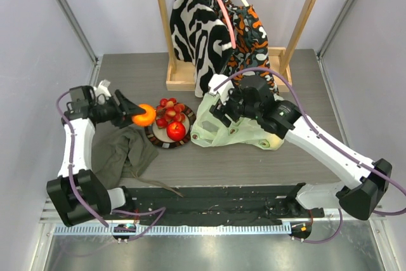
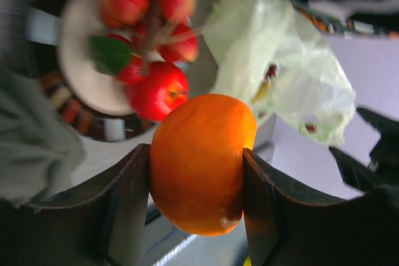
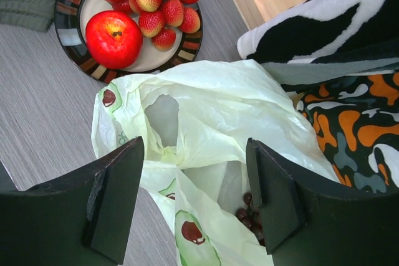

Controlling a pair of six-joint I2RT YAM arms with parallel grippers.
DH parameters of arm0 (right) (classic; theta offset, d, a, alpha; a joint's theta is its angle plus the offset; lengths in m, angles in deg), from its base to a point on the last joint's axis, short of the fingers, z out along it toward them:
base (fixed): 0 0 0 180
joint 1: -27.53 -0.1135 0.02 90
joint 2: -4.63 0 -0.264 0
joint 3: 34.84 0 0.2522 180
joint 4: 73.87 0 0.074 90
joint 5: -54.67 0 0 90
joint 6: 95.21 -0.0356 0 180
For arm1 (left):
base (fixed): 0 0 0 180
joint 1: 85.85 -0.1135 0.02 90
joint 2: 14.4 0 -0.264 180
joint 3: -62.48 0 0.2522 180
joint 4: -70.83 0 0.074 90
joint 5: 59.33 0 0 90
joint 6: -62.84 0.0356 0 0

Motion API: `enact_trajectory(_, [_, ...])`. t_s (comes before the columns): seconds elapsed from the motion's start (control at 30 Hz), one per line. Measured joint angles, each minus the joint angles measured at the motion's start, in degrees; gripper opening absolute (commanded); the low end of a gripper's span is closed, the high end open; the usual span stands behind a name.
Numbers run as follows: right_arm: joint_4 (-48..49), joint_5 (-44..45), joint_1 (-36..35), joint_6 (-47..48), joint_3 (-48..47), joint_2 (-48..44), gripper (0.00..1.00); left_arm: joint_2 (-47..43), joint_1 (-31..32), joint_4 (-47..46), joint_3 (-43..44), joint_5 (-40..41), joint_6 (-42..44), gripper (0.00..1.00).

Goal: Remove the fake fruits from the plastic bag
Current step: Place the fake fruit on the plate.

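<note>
My left gripper (image 1: 141, 116) is shut on an orange fruit (image 2: 199, 160), held just left of the dark-rimmed plate (image 1: 152, 135). The plate carries a red apple (image 1: 176, 130) and red lychees (image 1: 169, 107); both also show in the right wrist view, the apple (image 3: 113, 38) and lychees (image 3: 162, 1). The pale-green avocado-print bag (image 1: 235, 132) lies right of the plate. My right gripper (image 3: 194, 197) is open, hovering over the bag's mouth (image 3: 206, 123). A dark purple grape bunch (image 3: 249, 213) shows inside the bag by my right finger.
An olive-grey cloth (image 1: 120, 153) lies under my left arm. A wooden rack (image 1: 184, 80) with black-white-orange garments (image 1: 216, 36) stands behind the bag. A black rail (image 1: 209, 198) runs along the near table edge.
</note>
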Motion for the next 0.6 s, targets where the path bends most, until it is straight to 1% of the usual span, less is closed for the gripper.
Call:
enact_trajectory(0.07, [-0.2,0.2,0.0,-0.2,0.0,0.8,0.73,-0.1,-3.7,0.5,-0.3,2.2,0.1,0.22])
enact_trajectory(0.17, [-0.8,0.2,0.0,-0.2,0.0,1.6,0.73,1.6,-6.4,-0.3,0.0,5.0,-0.5,0.23])
enact_trajectory(0.3, [-1.5,0.4,0.0,-0.2,-0.2,1.7,0.73,6.8,-8.5,-6.1,-0.7,7.2,-4.9,0.26])
enact_trajectory(0.4, [-2.0,0.7,0.0,-0.3,-0.2,1.7,0.73,11.3,-8.2,-8.4,-0.9,12.2,-5.3,0.28])
enact_trajectory(0.47, [-2.6,0.8,0.0,-0.5,-0.2,1.7,0.73,13.9,-6.8,-9.2,-0.9,15.3,-4.8,0.3])
enact_trajectory(0.6, [-3.3,1.1,0.0,-0.7,-0.2,1.7,0.73,19.4,-3.4,-10.9,0.5,17.7,-3.2,0.3])
